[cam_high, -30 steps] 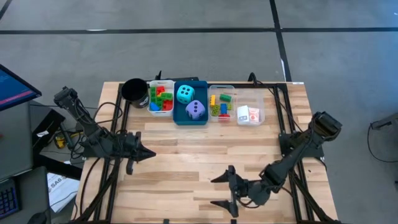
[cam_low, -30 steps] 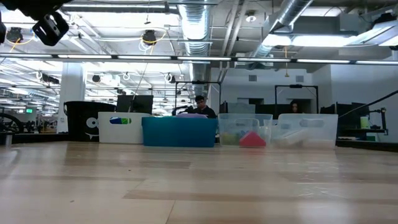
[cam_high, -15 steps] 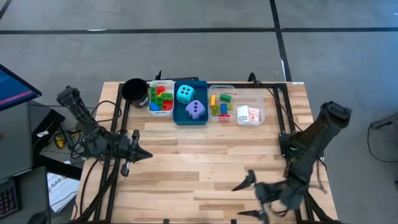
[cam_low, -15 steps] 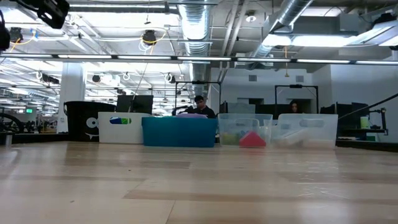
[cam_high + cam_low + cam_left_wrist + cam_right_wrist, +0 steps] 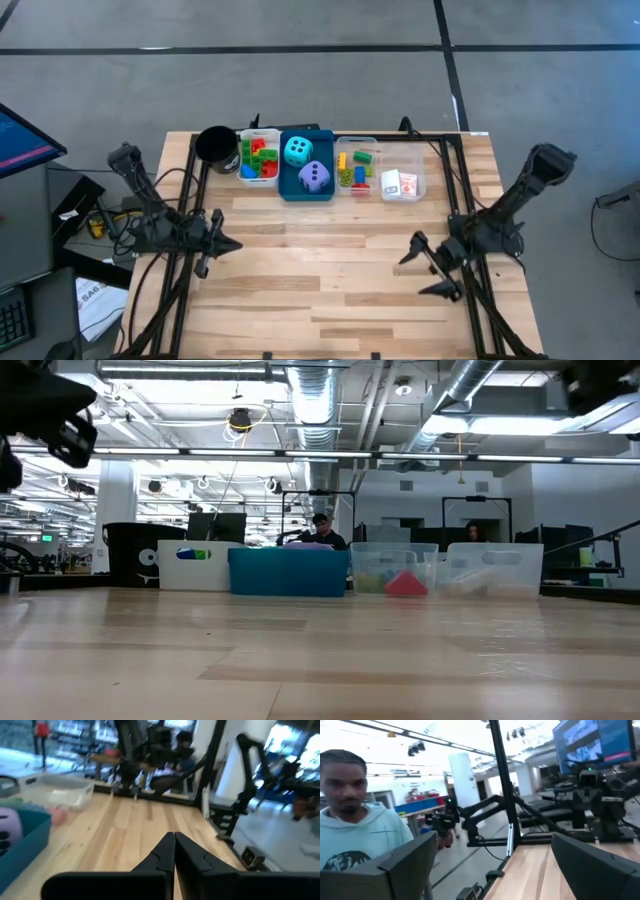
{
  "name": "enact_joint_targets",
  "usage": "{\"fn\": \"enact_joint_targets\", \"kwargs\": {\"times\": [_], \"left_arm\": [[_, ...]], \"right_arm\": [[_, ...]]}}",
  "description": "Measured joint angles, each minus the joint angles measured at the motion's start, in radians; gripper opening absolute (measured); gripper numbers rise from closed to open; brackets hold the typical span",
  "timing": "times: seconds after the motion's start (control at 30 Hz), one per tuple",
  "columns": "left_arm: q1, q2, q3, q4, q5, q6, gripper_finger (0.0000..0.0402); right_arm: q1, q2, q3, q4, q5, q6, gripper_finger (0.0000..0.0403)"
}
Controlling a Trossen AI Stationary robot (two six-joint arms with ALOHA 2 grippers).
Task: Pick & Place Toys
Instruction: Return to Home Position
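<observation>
The toys lie in a row of trays at the table's far edge. Red and green bricks [image 5: 259, 160] fill a white tray. A cyan die [image 5: 297, 151] and a purple die [image 5: 315, 177] sit in a blue tray [image 5: 326, 195]. More bricks [image 5: 355, 167] and small cards [image 5: 400, 185] lie in clear trays. My left gripper [image 5: 236, 245] hovers shut over the table's left part, holding nothing. My right gripper [image 5: 422, 274] hovers open over the right part, with nothing between its fingers; the right wrist view shows its fingers [image 5: 412, 860] spread wide.
A black round cup [image 5: 215, 147] stands left of the trays. Bare wood fills the middle and near part of the table [image 5: 320, 290]. Black arm frames run along both sides. A person in a light hoodie [image 5: 350, 840] shows beyond the table, and people sit in the room behind [image 5: 322, 532].
My right gripper has swung from the near middle of the table toward the right edge and a little toward the far edge, turning as it went and staying open. My left gripper has sunk a little and drawn slightly toward the left edge, still shut.
</observation>
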Motion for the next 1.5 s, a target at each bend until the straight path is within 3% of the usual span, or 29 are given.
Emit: {"fn": "enact_joint_targets", "kwargs": {"times": [0.23,0.53,0.8,0.97,1.23,1.5], "left_arm": [[0.0,-0.114,-0.042,0.022,0.053,0.124,0.0],[0.001,-0.166,-0.042,0.015,0.055,0.19,0.0],[0.001,-0.219,-0.042,0.012,0.053,0.193,0.0],[0.001,-0.222,-0.043,0.013,0.053,0.194,0.0],[0.001,-0.222,-0.043,0.023,0.053,0.192,0.0],[0.001,-0.222,-0.043,0.029,0.053,0.19,0.0]], "right_arm": [[-0.3,0.009,-0.051,0.058,-0.396,0.056,0.0384],[-0.648,0.009,-0.071,0.05,-0.784,0.19,0.0384],[-0.731,-0.016,-0.112,0.181,-0.865,0.203,0.0384],[-0.738,-0.134,-0.112,0.123,-0.914,0.248,0.0384],[-0.802,-0.489,-0.112,-0.248,-0.921,0.269,0.0384],[-0.802,-0.876,-0.113,-0.695,-0.803,0.207,0.0384]]}}
